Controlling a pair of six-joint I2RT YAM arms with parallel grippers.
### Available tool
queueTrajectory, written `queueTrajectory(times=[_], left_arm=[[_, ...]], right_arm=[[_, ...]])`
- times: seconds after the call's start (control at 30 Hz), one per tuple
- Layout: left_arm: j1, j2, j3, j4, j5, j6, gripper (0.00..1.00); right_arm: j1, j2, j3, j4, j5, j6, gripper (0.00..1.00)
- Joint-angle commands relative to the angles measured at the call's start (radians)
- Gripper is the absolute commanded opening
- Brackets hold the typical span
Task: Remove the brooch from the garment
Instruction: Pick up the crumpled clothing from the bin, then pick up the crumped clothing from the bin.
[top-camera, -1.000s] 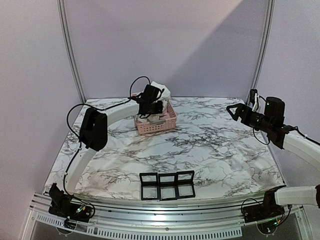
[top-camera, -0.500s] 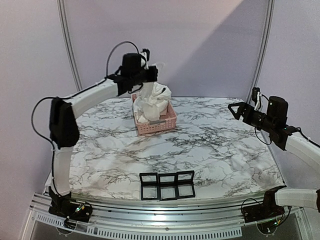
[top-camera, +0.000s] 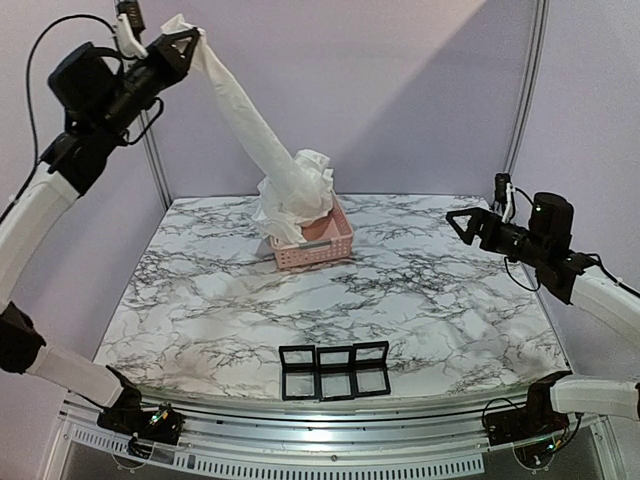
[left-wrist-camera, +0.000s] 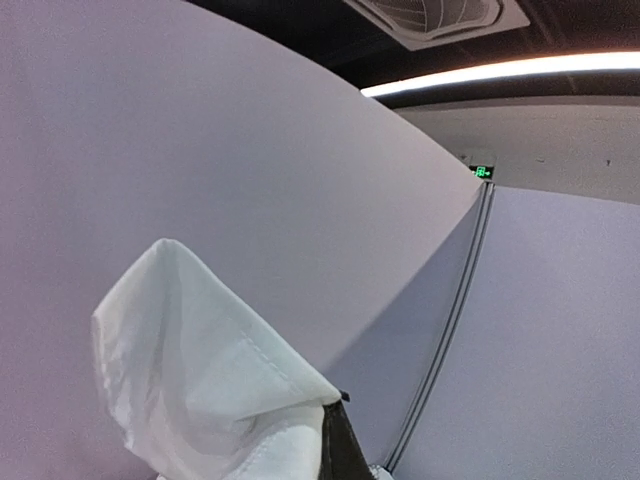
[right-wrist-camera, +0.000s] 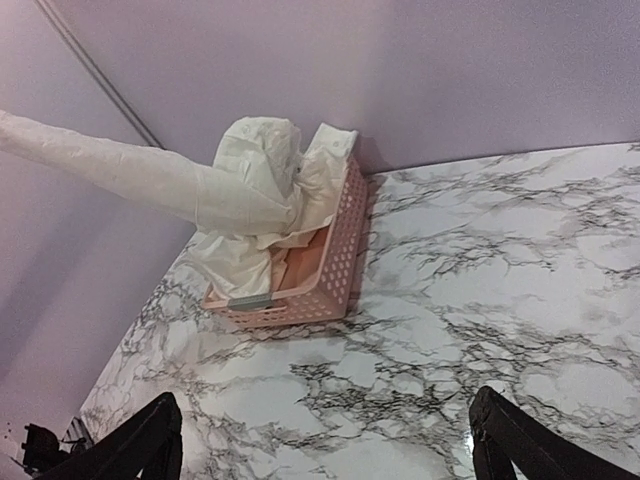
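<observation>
One white garment (top-camera: 245, 120) stretched from pink basket (top-camera: 336, 250), left gripper (top-camera: 190, 40) clamped on it, right gripper (top-camera: 460, 220) spread wide

I see a table (top-camera: 430, 300) with a white marble-look top veined in dark grey. Toward its far edge I have a pink basket (top-camera: 325, 250) with perforated walls. By the near edge, well apart from it, stands a row of three black frames (top-camera: 335, 370).
</observation>
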Motion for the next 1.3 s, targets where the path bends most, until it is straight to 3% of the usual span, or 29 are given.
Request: queueTrajectory(times=[0.0, 0.3, 0.63, 1.0, 1.27], left_arm=[[0.018, -0.145, -0.08, -0.059, 0.024, -0.013, 0.0], [0.026, -0.385, -0.275, -0.177, 0.027, -0.101, 0.0], [0.029, -0.426, -0.234, -0.283, 0.125, -0.158, 0.0], [0.032, -0.377, -0.087, -0.324, 0.46, -0.266, 0.0], [0.032, -0.314, -0.061, -0.142, 0.735, -0.464, 0.0]], right_arm=[[0.106, 0.048, 0.06, 0.024, -0.005, -0.05, 0.99], [0.329, 0.342, 0.276, 0.155, -0.014, -0.061, 0.99], [0.451, 0.827, 0.691, 0.225, -0.081, -0.255, 0.99], [0.48, 1.163, 0.991, 0.333, -0.097, -0.37, 0.99], [0.536, 1.315, 1.112, 0.437, -0.044, -0.457, 0.99]])
